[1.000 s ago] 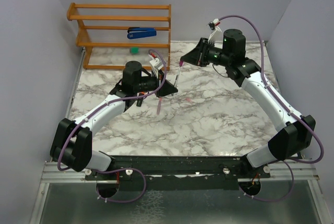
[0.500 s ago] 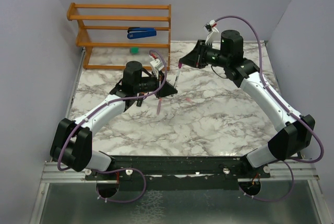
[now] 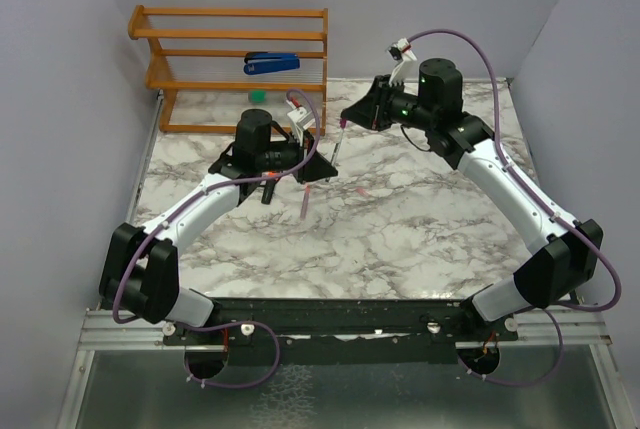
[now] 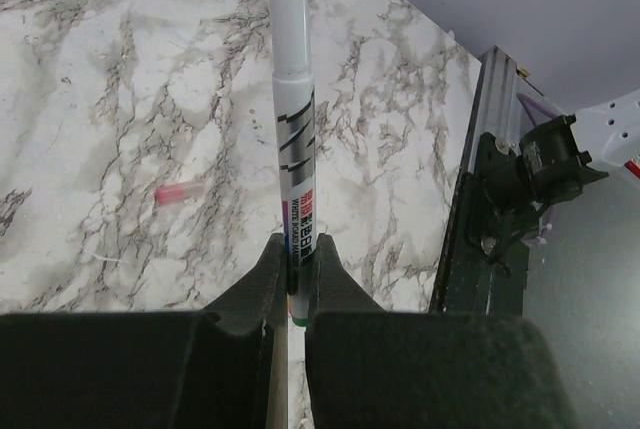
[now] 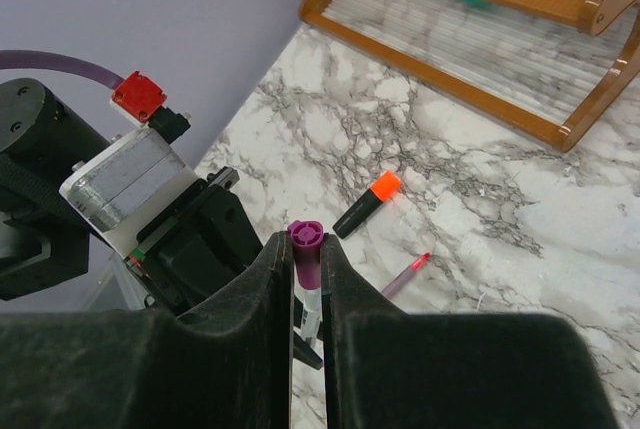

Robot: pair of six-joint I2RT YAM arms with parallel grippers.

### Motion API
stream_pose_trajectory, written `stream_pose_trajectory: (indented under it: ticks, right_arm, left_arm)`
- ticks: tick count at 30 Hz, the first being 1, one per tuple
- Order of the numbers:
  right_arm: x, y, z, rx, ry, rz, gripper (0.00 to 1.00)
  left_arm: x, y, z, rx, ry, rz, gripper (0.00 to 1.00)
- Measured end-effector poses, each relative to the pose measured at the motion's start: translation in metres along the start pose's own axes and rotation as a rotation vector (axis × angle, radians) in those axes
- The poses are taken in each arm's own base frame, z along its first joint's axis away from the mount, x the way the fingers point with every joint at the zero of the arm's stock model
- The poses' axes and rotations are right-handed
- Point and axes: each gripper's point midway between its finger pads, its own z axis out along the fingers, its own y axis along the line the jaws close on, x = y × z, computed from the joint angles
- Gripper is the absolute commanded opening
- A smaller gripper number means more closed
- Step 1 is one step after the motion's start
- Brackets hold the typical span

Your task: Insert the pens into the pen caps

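Two pincers of mine are at work, and I count them off. My left gripper (image 4: pixel 290 284) is clamped on the grey pen (image 4: pixel 293 139), pinching it near its lower end so the barrel juts straight out ahead of my fingers over the marble table (image 4: pixel 120 129). My right gripper (image 5: pixel 305 279) is clamped on the purple cap (image 5: pixel 306 249), its open mouth facing away from my wrist camera. From the top view the two pincers meet mid-table, the left (image 3: pixel 315 167) below, the right (image 3: pixel 350 117) above, with the pen (image 3: pixel 337 152) slanting between them.

On the marble I count two more pens. The black marker (image 5: pixel 366 203) lies with its orange cap (image 5: pixel 384 185) already on. Just beside it lies the thin pink pen (image 5: pixel 404 275). A small pink cap (image 4: pixel 177 192) lies alone on the table, well apart from my left fingers.

One container-like thing: the wooden rack (image 3: pixel 228 54) at the far left corner. The blue stapler-like object (image 3: pixel 271 62) sits on its middle shelf. A small green object (image 3: pixel 259 96) lies on its lowest level.

The left arm's wrist block (image 5: pixel 130 189) crowds in right beside my right fingers.
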Motion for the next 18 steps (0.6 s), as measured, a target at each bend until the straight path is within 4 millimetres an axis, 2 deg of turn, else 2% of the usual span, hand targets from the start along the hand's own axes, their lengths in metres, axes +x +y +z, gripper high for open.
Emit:
stream_pose_trajectory:
  ticks: [13,16,18]
  right_arm:
    - [0.001,-0.005,0.002,0.024,-0.023,-0.014,0.01]
    - [0.017,-0.004,0.005,0.023,0.017,0.002,0.0]
    - [0.017,-0.002,0.005,0.02,0.017,-0.001,0.0]
  left_arm:
    - [0.0,0.001,-0.001,-0.005,0.006,-0.001,0.0]
    - [-0.011,0.001,-0.002,-0.019,-0.027,0.037,0.0]
    - [-0.011,0.001,-0.004,-0.029,-0.025,0.039,0.0]
